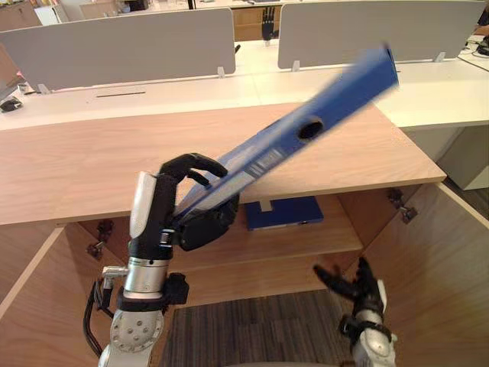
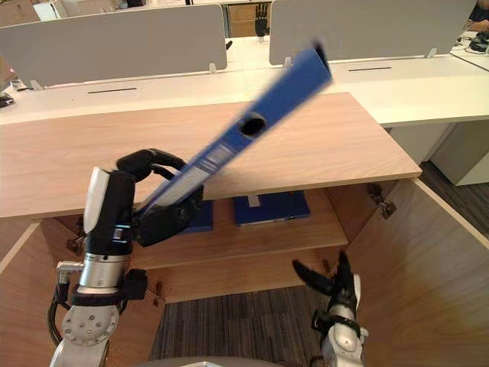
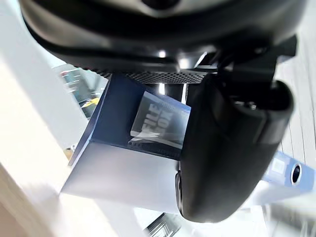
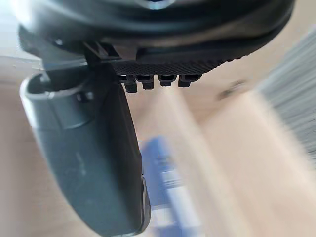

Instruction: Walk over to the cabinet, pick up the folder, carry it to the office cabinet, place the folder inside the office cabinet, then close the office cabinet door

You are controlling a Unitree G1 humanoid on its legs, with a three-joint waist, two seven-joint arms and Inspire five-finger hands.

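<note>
Further back, grey partitions (image 1: pixel 122 46) line white desks (image 1: pixel 443 92) beyond the cabinet (image 1: pixel 76 168).

White desks (image 1: pixel 435 95), grey divider screens (image 1: pixel 122 46), dark striped carpet (image 1: pixel 252 329).

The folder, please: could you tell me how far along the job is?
Done: the folder is picked up, gripped by the left hand and slanting above the office cabinet. In hand: raising it for the right hand to grip too. Left: placing it inside, then shutting the doors; the right hand hangs open, low.
</note>
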